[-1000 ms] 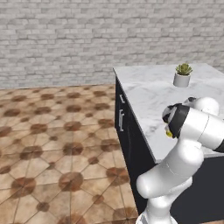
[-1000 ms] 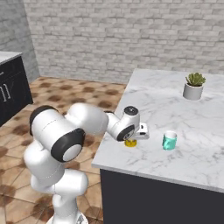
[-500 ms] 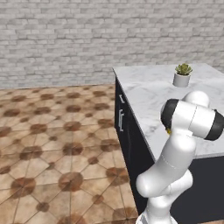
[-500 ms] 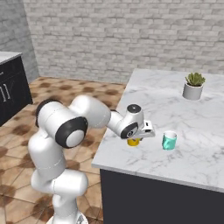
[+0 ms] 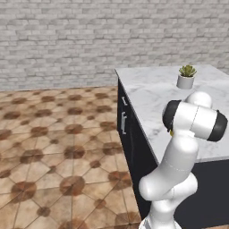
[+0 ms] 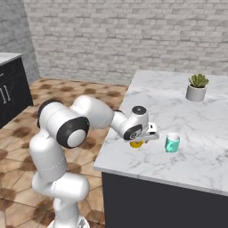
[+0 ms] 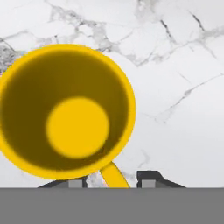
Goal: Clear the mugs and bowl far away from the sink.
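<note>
Left base view: tiled floor (image 5: 53,147) on the left, brick wall (image 5: 89,40) behind, dark cabinet with a marble counter (image 5: 147,96) to the right of middle. White arm rising from the lower right, its elbow blocking the counter's near part. Just a sliver of yellow mug (image 5: 170,132) peeking at the elbow's left edge. Small white plant pot (image 5: 185,81) far back on the counter, well apart from the arm.

Right base view: dark cabinet (image 6: 11,91) at the far left, then the arm's shoulder, then the forearm reaching right over the counter's (image 6: 156,107) near left edge. Gripper (image 6: 143,139) pointed downward right above the yellow mug (image 6: 136,143), mug standing on the marble close to the counter's left edge and mostly covered by the hand. Teal mug (image 6: 171,142) just beside it to the right, upright, apart from the gripper. Plant pot (image 6: 196,92) farther back and right, well apart from both mugs.

Hand view: looking straight down into the yellow mug (image 7: 65,111), open mouth upward, sitting left of middle on the marble (image 7: 175,65). Handle (image 7: 114,175) sticking out toward the bottom edge, lying between the two dark fingertips (image 7: 151,177). Fingers spread on either side of the handle, with visible gaps between pads and handle; not clenched, grasping nothing. Bare marble to the right of the mug.
</note>
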